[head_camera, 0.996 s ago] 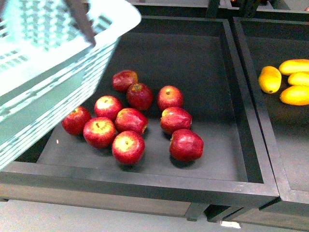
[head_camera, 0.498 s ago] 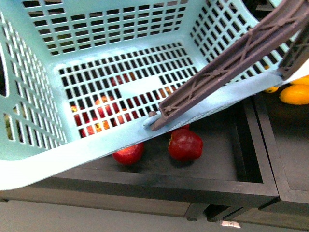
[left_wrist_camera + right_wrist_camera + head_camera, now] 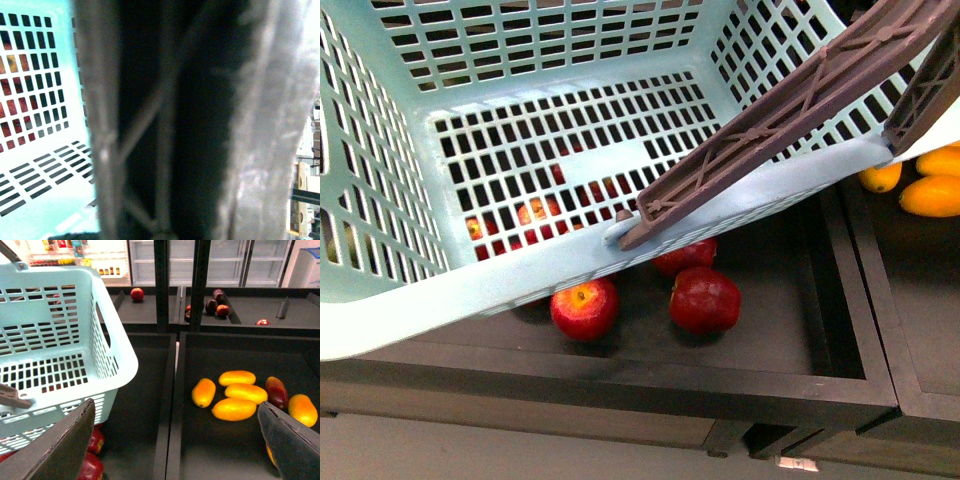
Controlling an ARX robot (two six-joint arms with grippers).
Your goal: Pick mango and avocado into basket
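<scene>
your right pincer (image 3: 176, 405) hangs wide apart, holding nothing, over the dark bin (image 3: 200, 360) where the mango (image 3: 233, 409) lies among other yellow fruit. the basket (image 3: 380, 300) is up in the air, tilted, above the red apples (image 3: 584, 308), well apart from the mango. its brown handle (image 3: 150, 125) fills the left wrist view; the left pincer doesn't show, so you can't tell its state.

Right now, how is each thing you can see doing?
basket: empty, tilted, up in the air.
handle: swung up.
apples: resting in the black bin, some under the basket.
mangoes: lying side by side, untouched.
right fingers: open, holding nothing.
</scene>
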